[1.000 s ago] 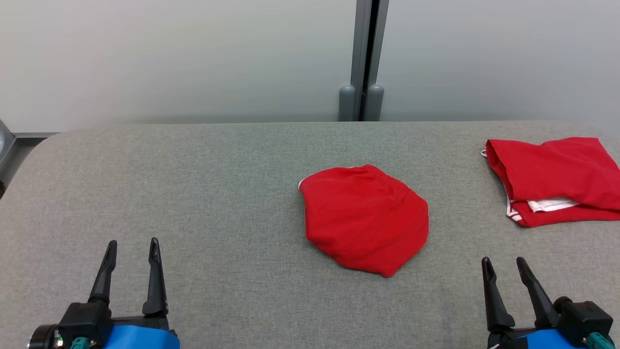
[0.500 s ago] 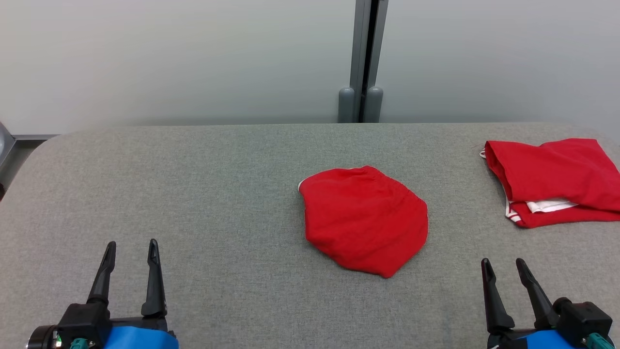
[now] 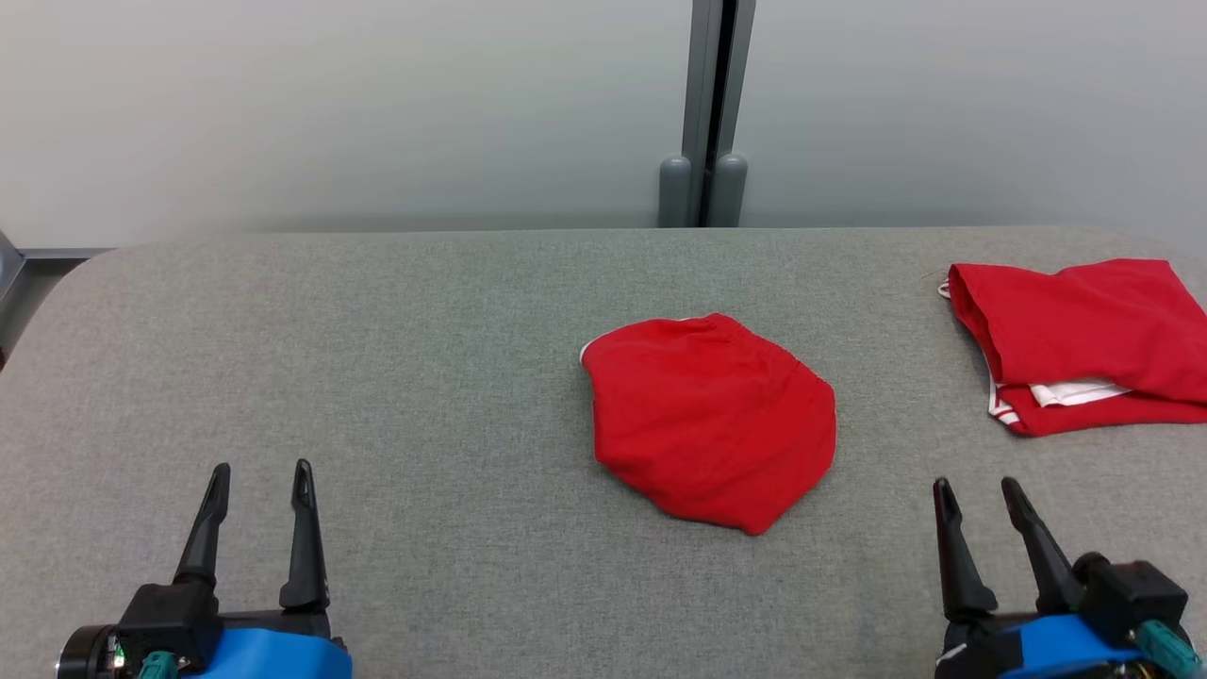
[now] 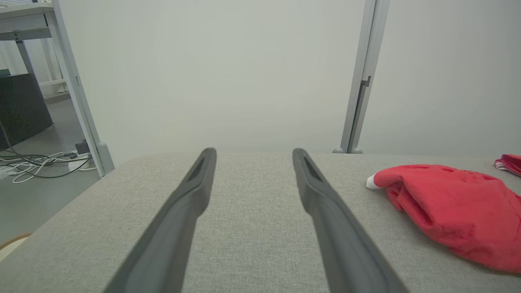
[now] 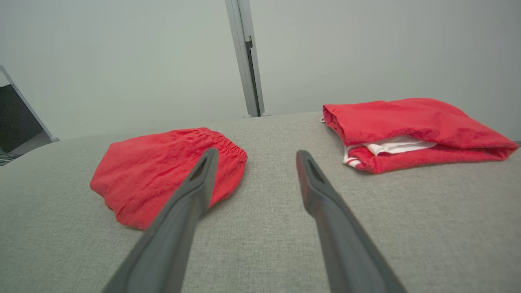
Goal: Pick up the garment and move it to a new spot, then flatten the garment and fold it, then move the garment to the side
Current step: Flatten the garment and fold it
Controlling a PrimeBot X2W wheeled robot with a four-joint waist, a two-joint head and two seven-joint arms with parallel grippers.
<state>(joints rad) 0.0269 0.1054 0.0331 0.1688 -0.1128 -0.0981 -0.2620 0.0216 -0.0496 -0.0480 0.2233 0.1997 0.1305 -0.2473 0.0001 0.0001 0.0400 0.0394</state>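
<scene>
Grey woven tabletop bears a rounded, crumpled red garment; left gripper and right gripper hold tapered jaws apart.

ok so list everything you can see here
crumpled red fabric garment with an elastic waistband: one, red, middle of the table
folded red fabric garment with white trim: one, red and white, far right of the table
grey fabric-covered table: one, grey, under both garments
grey metal post: one, grey, against the pale wall behind the table
cables: a few, black and white, on the floor left of the table
left jaws: one pair, dark, lower left, open, empty
right jaws: one pair, dark, lower right, open, empty
</scene>
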